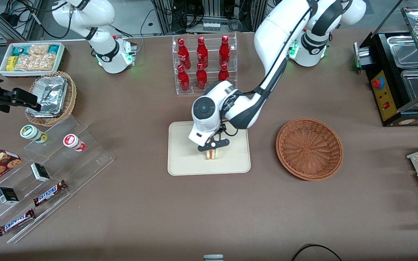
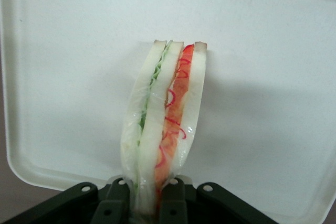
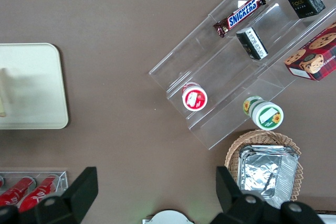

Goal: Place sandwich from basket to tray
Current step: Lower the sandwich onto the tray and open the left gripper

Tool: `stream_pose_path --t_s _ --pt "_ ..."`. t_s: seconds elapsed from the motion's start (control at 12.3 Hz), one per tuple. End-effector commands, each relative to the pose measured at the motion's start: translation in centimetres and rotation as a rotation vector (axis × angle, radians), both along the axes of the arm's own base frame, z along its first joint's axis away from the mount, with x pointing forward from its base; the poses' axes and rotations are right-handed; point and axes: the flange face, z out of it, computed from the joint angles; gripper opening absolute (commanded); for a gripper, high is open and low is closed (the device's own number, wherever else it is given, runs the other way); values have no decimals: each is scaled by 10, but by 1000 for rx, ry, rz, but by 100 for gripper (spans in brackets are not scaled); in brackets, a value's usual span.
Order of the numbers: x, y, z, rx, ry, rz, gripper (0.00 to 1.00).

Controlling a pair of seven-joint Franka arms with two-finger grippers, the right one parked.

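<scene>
Tool: the left arm's black two-finger tool (image 1: 214, 145) hangs over the middle of the tray, its fingers pinched on one end of the sandwich; in the wrist view the dark finger bases (image 2: 143, 203) press against both bread faces.

Sandwich: the small triangular wedge of pale bread with red and green filling layers (image 1: 213, 153) stands on edge in the tool's grip, its long axis running straight out from the fingertips toward the tray surface. From the wrist camera the wedge (image 2: 165, 119) shows three bread slices, green filling in one gap and red in the other, with the free end pointing away from the tool.

Tray: the flat cream-beige rectangular tray with rounded corners (image 1: 183, 159) lies directly under the sandwich; pale tray surface (image 2: 63, 77) surrounds the wedge on all sides in the wrist view. Whether the sandwich's lower end already touches the tray I cannot tell.

Basket: the round reddish-brown woven wicker basket (image 1: 308, 148) sits on the brown table (image 1: 140, 210) toward the working arm's end, apart from the tray, with nothing in it.

Key relation: the sandwich sits below the tool and above the tray's middle, well inside the rim, so the remaining move looks like a short descent, if any, and then spreading the fingers.

Risk: held upright on a narrow end, the wedge could topple onto a flat face once let go.
</scene>
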Motion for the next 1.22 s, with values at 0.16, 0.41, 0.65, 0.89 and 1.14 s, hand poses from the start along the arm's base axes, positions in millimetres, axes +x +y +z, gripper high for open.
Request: stream_pose_path --t_s 0.16,0.41,0.65,0.89,1.14 --pt "-3 -22 -12 29 -36 2 0" --pt "0 -20 -7 27 -43 -3 98" --pt "7 -18 29 11 -87 -6 100" --pt "12 -12 75 -8 -113 -9 100" --pt "26 15 130 -16 -133 18 100"
